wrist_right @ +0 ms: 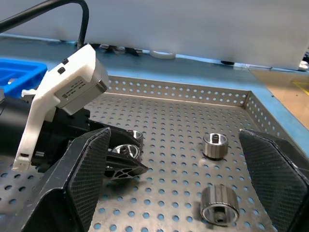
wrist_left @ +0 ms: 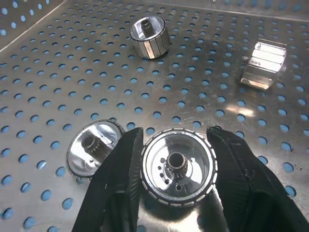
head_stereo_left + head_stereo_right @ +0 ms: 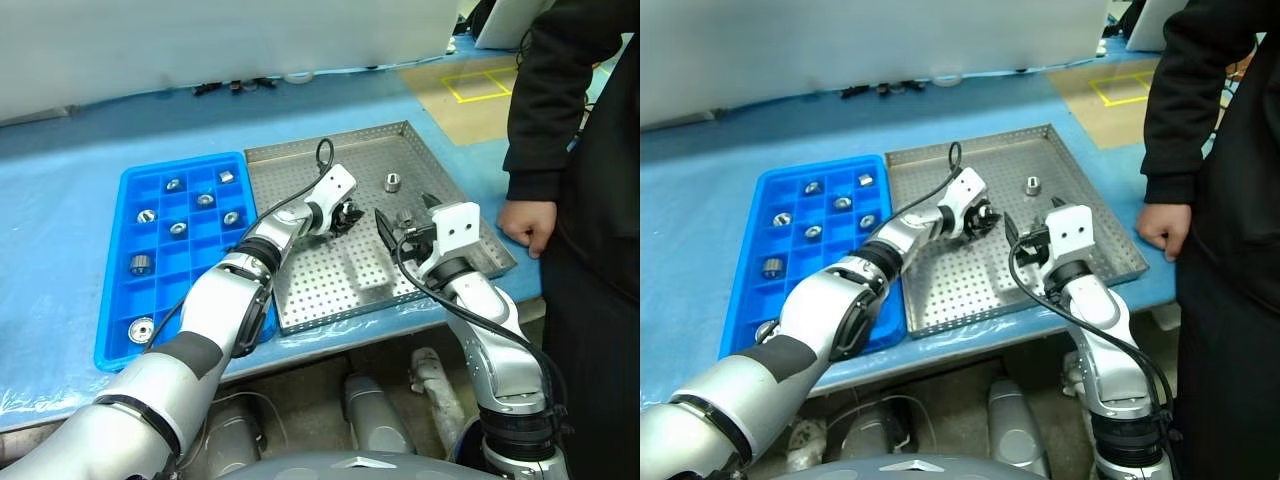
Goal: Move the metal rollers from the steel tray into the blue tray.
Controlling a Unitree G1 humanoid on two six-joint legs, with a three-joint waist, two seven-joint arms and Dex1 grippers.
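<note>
**Left gripper clamps a roller for the blue tray**

Right gripper (image 3: 405,222), nearest, hangs wide open and empty. Left gripper (image 2: 176,166) pinches one metal roller (image 2: 177,166) over the steel tray (image 3: 300,155); three more rollers remain there. Blue tray (image 3: 120,210) sits left, partly stocked.

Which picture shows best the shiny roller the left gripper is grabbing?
The left wrist view: the roller sits large between the left gripper's fingers. The right wrist view glimpses it; in the eye views, the gripper mostly hides it.
</note>
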